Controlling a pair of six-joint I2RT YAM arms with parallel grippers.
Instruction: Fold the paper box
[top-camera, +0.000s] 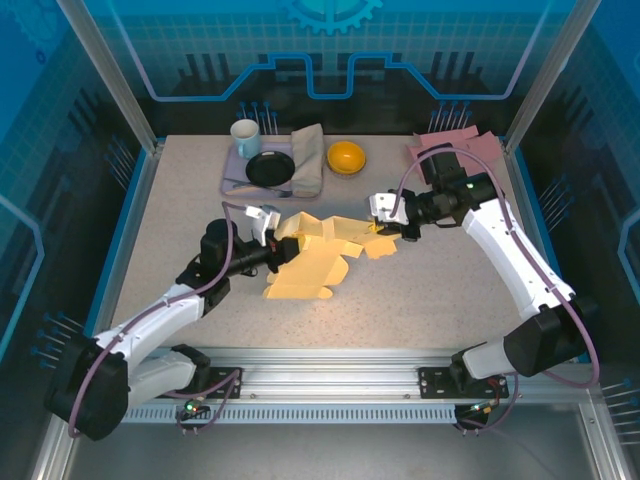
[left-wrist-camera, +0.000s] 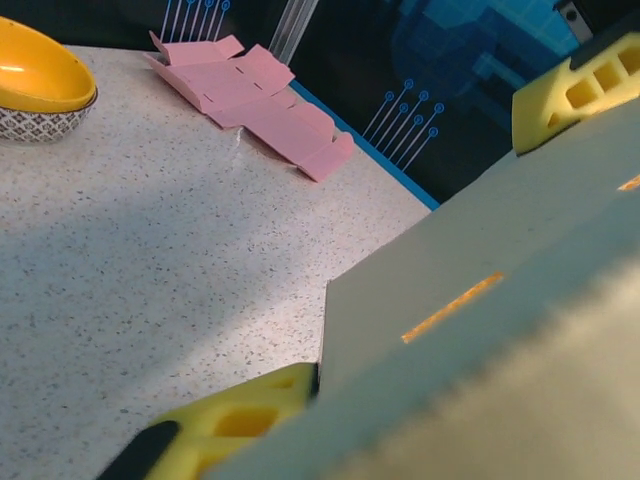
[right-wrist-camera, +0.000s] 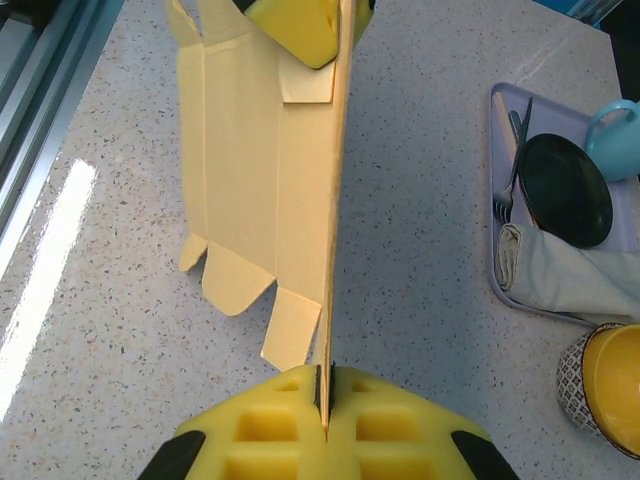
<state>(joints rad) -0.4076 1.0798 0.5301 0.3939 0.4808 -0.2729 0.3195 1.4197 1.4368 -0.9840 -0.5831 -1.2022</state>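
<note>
**Card on the fold:** A flat-cut yellow paper box (top-camera: 315, 265) is held up above the speckled table (top-camera: 180, 220), on the arms' side of the yellow bowl (top-camera: 346, 157) and apart from it. The right claw (right-wrist-camera: 325, 405) is clamped on the edge of one panel, which stands upright between its yellow pads (right-wrist-camera: 270, 430) at the end of the sheet nearest the bowl. The left claw (top-camera: 272, 245) works the end farthest from the bowl. Its fingers (left-wrist-camera: 235, 420) sit on either side of a panel, but the close, slanted view does not settle whether they press on it or merely stand around it. The rest of the sheet, small tabs included, does not lie flat on the table.

The box looks to be thin card. It should be very light, stiff across each panel and ready to hinge along its pressed creases, and it would likely spring back if let go. A firm pinch should do no harm on a flat panel, but the small tabs would probably buckle or tear. The soundest hold seems to be a long panel edge just beside a crease, as the right claw has it, so a fold turns on the line and not across the panel. The smooth surface may slip between the pads under a sideways pull.
</note>
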